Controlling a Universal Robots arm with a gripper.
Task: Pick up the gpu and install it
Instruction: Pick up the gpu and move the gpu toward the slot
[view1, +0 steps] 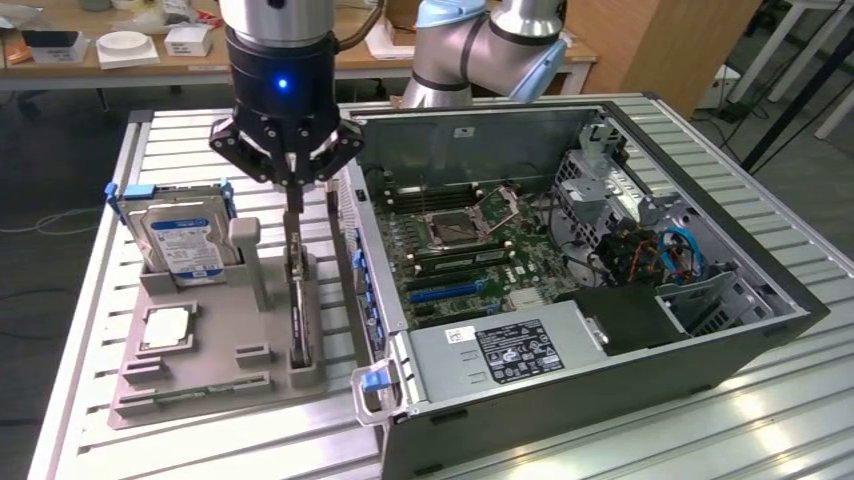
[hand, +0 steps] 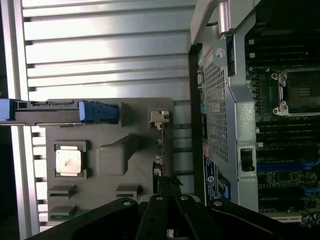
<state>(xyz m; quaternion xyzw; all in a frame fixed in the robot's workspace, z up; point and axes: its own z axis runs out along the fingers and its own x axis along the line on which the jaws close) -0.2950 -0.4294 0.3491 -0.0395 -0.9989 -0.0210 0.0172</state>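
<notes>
The gpu (view1: 302, 310) is a slim black card standing on its edge in a slot of the grey holder (view1: 200, 375), on the exterior view's left of the open computer case (view1: 747, 330). My gripper (view1: 294, 212) hangs straight above the card. Its fingers are shut on the card's upper end, and the card still sits in the holder. In the wrist view the fingers (hand: 159, 212) converge over the card's thin edge (hand: 160, 160). The motherboard (view1: 454, 250) lies exposed inside the case, with blue slots (view1: 447, 290) near its front.
A silver hard drive (view1: 183, 240) with a blue-and-white label stands at the holder's back. A processor chip (view1: 163, 328) and a green memory stick (view1: 187, 393) lie in the holder. The case wall (view1: 363, 260) rises close beside the card. A power supply (view1: 514, 350) fills the case front.
</notes>
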